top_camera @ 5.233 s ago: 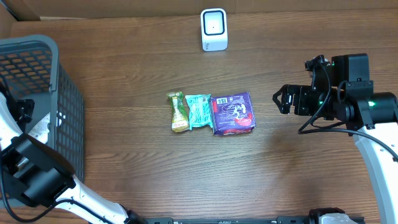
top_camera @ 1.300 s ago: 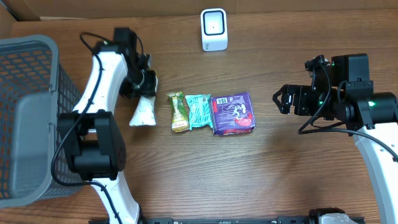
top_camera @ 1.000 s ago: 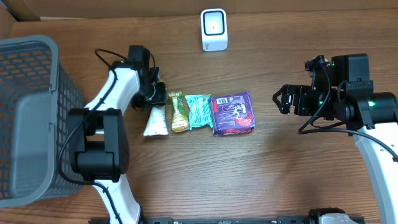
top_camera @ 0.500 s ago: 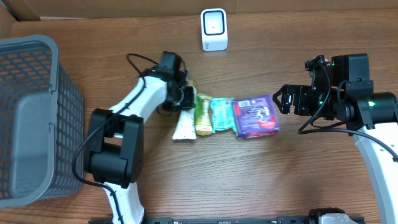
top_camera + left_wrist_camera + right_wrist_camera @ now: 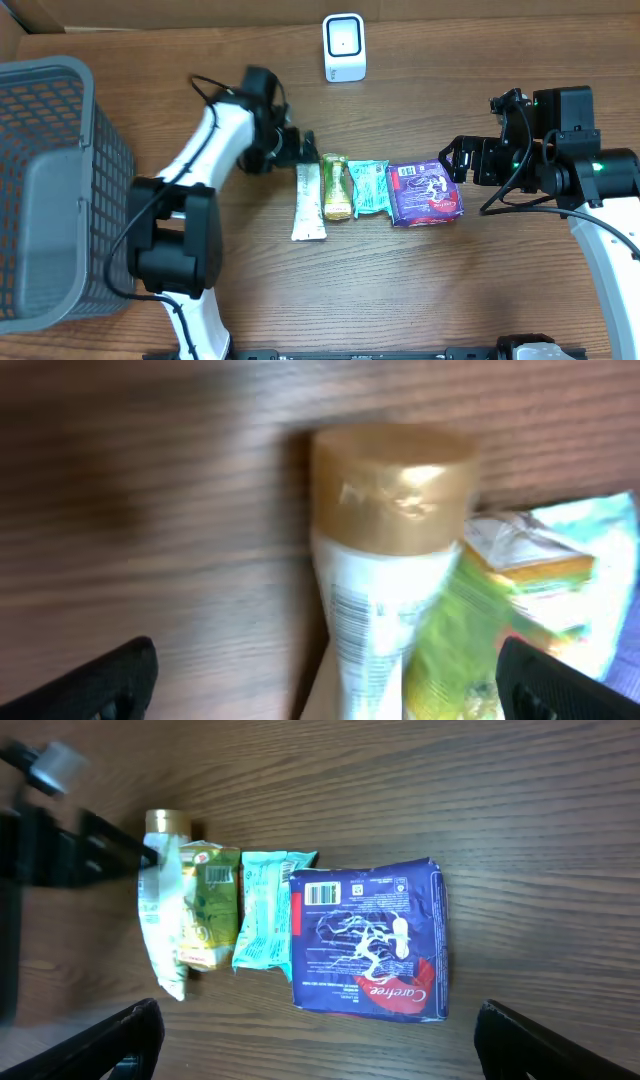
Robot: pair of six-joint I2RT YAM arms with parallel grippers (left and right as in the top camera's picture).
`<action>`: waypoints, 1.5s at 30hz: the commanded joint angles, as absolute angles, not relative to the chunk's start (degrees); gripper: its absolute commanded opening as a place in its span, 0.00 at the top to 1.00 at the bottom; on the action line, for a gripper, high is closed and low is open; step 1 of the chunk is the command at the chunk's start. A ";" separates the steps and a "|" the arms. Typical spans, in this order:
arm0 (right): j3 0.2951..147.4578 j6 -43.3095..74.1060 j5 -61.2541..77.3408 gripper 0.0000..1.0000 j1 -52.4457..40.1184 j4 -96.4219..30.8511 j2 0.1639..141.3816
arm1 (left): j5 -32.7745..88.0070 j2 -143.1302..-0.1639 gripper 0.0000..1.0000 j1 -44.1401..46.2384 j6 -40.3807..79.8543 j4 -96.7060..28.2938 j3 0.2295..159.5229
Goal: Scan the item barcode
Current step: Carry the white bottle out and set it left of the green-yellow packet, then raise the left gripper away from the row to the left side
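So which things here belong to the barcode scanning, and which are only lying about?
For the job: scanner, basket, tube, yellow-green packet, teal packet, purple pack.
Lying about: nothing, it seems.

The left arm (image 5: 205, 140) stretches forward and to the right. The left gripper (image 5: 292, 148) sits low and points down, its jaws spread wide and holding nothing. The right arm (image 5: 600, 235) bends inward. The right gripper (image 5: 452, 163) points left, jaws wide apart and empty.
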State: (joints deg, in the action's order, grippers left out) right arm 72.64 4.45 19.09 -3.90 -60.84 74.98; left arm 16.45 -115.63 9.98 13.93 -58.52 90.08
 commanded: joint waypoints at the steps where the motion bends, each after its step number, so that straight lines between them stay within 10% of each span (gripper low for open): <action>1: 73.01 4.05 18.92 0.00 -4.10 -60.53 75.05 | 11.05 -115.90 0.00 8.84 11.70 -64.53 99.70; 30: 73.01 5.98 20.53 0.00 -0.40 -60.60 75.05 | -10.68 -83.42 0.01 8.58 10.44 -92.44 114.83; 45: 63.35 2.57 27.70 0.00 13.91 -58.28 81.52 | -0.69 -82.02 0.01 1.52 1.19 -92.58 114.58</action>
State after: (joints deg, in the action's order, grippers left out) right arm 67.09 1.80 24.12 13.63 -59.53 78.22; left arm -6.11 -82.72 4.64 3.79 -93.23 114.30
